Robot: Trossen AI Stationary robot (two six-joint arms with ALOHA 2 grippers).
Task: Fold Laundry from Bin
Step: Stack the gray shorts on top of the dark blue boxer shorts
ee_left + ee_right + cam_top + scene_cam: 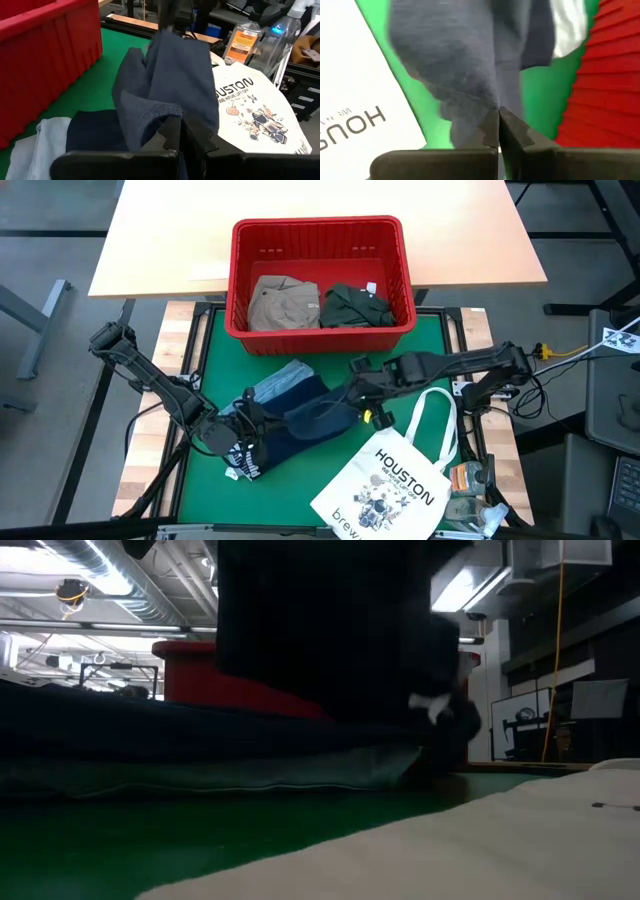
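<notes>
A navy garment (305, 420) lies on the green mat, partly over a light blue denim one (283, 378). My left gripper (250, 423) is shut on its left part, and my right gripper (352, 400) is shut on its right part, which is raised. In the left wrist view the navy cloth (170, 75) runs from my left gripper (182, 135) up to the right one. The red bin (318, 230) stands at the far side. A khaki garment (283, 302) and a dark green garment (352, 305) lie in it. My left gripper pinches a folded edge of the navy garment (159, 116) between its two fingers, coming from the table's left and slanting slightly down. From there the cloth rises toward the other gripper. My right gripper pinches a gathered bunch of the navy cloth (482, 97) between its fingertips, pointing steeply down from above. That part is lifted off the mat, and the cloth hangs slack in folds below the fingers.
A white tote bag printed "HOUSTON" (390, 485) lies on the mat's near right, close under my right arm. Bottles and small items (470, 490) stand at the right near corner. The bin's red wall (610, 75) is close to the right gripper.
</notes>
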